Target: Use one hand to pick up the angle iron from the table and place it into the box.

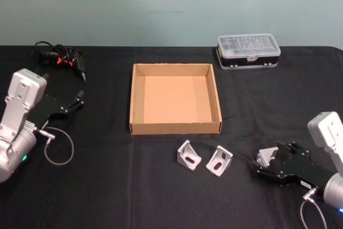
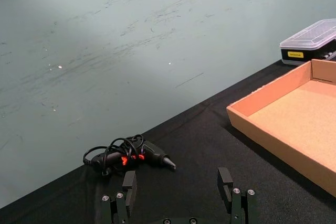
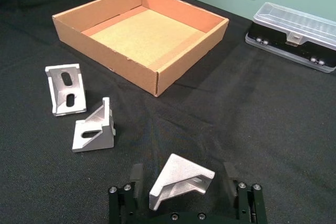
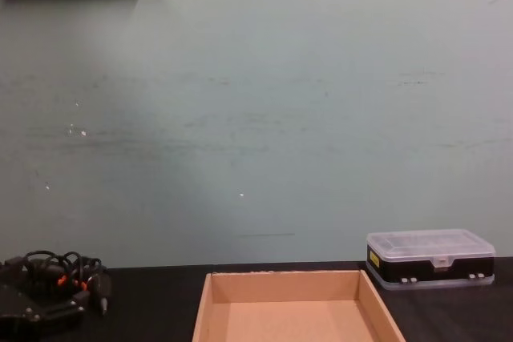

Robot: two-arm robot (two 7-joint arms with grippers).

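While the released right claw [image 3: 181, 170] straddles an angle iron [image 3: 178, 184] on the surface [image 3: 252, 108], its stiff, slick metal seems best pinched across flat sides; left claw [image 2: 177, 178] idles released.

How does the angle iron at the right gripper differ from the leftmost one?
The angle iron at the right gripper sits between the right gripper's open fingers; the leftmost angle iron lies free. The first sits right of the box; the leftmost in front of it. The leftmost shows a slotted face upright; the first shows a triangular side. Both are silver brackets on the table, outside the box. The left gripper idles far left.
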